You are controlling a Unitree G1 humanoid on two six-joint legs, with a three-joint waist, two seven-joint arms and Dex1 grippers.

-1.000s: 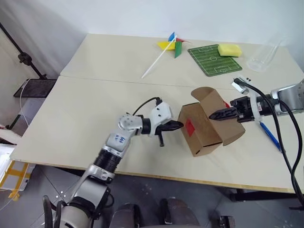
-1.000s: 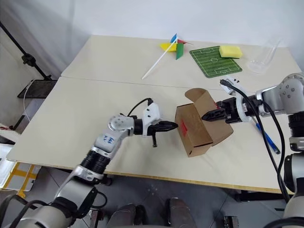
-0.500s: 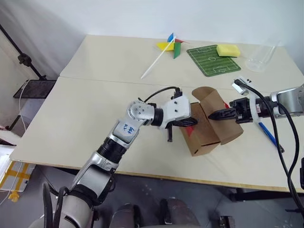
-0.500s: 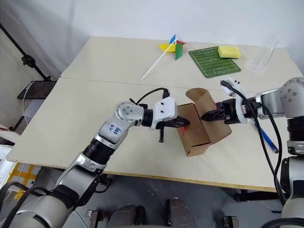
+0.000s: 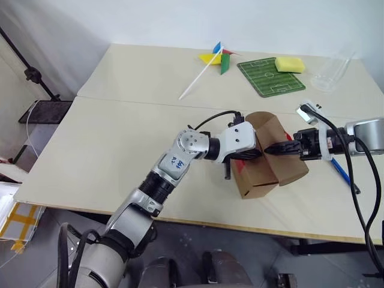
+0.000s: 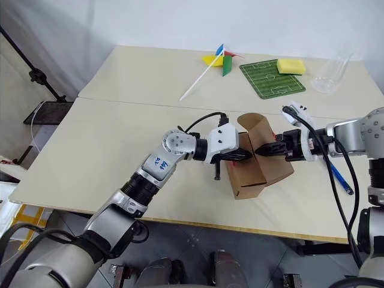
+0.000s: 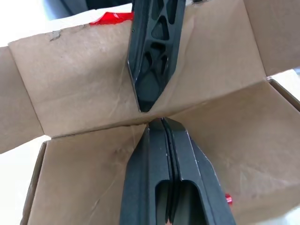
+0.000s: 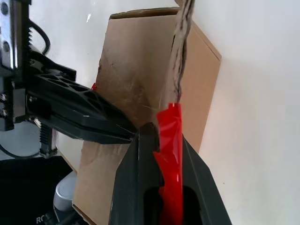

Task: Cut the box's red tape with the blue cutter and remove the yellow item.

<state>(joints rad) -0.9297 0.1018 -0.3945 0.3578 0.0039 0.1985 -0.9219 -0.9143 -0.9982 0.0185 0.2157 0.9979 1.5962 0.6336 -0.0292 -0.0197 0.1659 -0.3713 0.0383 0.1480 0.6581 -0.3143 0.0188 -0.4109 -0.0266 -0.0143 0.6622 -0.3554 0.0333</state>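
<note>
The box [image 5: 259, 174] sits on the worktop [image 5: 120, 138], near its front edge, with its lid flap [image 5: 282, 147] standing open. The left tool [image 5: 255, 157] reaches in from the left side, and its two black fingers are pressed tight together with nothing between them. Its tip is on top of the box, against the brown card. The right tool [image 5: 271, 149] comes from the other side and pinches the lid flap, right where a strip of red tape [image 8: 169, 140] hangs on the flap's edge. The two tool tips almost meet over the box.

The blue cutter [image 5: 339, 170] lies flat on the worktop to the right of the box, just in front of the right arm. No tool touches it.

Far back on the worktop lie a pinwheel [image 5: 217, 57], a green mat [image 5: 270, 75] with a yellow sponge [image 5: 289, 63] on it, and a clear cup [image 5: 331, 72] on its side.
</note>
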